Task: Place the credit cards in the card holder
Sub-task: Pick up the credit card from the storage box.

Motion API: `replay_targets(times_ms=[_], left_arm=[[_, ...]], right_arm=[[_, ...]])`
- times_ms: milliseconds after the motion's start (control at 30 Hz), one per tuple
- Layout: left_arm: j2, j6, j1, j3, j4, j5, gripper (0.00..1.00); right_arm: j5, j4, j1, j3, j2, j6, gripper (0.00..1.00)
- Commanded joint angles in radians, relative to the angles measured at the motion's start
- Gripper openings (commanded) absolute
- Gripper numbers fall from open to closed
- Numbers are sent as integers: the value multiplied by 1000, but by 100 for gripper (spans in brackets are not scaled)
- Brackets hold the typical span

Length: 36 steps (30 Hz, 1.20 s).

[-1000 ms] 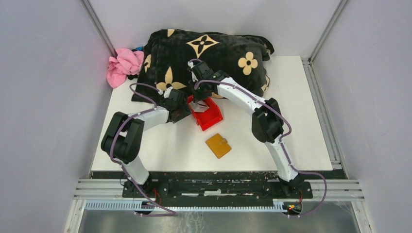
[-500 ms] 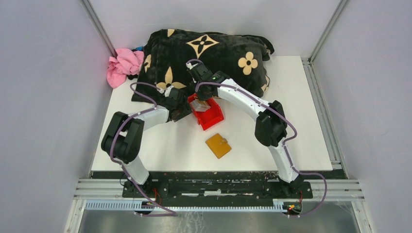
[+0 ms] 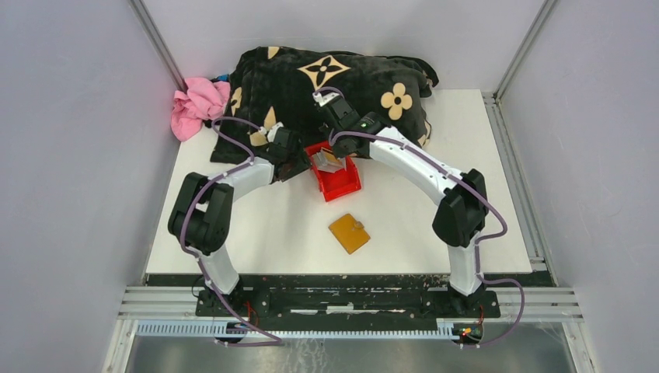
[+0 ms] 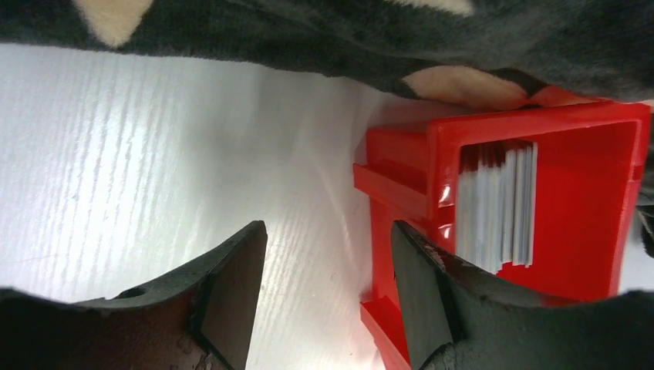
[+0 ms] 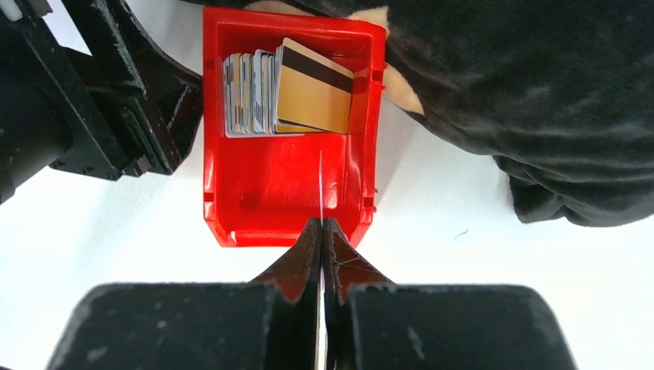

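Standing on edge, credit cards (image 5: pixel 293 96) fill one end of the red bin (image 5: pixel 285 193).

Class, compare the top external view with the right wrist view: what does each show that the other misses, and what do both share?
Only the top external view: the flat tan-brown leather-like card holder, lying closed, and a crumpled pink cloth. Only the right wrist view: a thin card seen edge-on, pinched in the shut right end effector, and a gold card with a black stripe leaning on the card stack. Both: the red plastic bin and the black flower-patterned blanket.
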Motion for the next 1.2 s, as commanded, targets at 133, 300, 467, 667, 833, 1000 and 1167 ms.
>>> replay_targets(times_ms=[133,300,467,667,833,1000,1167], left_arm=[[-233,-15,-8,-94,-55,-79,71],[-495,6,-16,-275,125,110,74],[-593,93,-57,-353,253,442,77],[-582,169,-150,-344,211,589,77],[-579,171,-157,-379,238,681,77],[-561,173,-157,-401,252,754,75],[-556,142,-157,-420,295,809,73]], right_arm=[[-55,-14,-16,-57,-210,-2,1],[-261,-67,-71,-138,-355,33,1],[-500,-84,-123,-286,-487,75,1],[-805,30,-172,-509,-610,175,1],[-997,139,-214,-668,-675,261,1],[-1103,239,-257,-761,-706,336,1],[-1159,334,-279,-822,-702,411,1]])
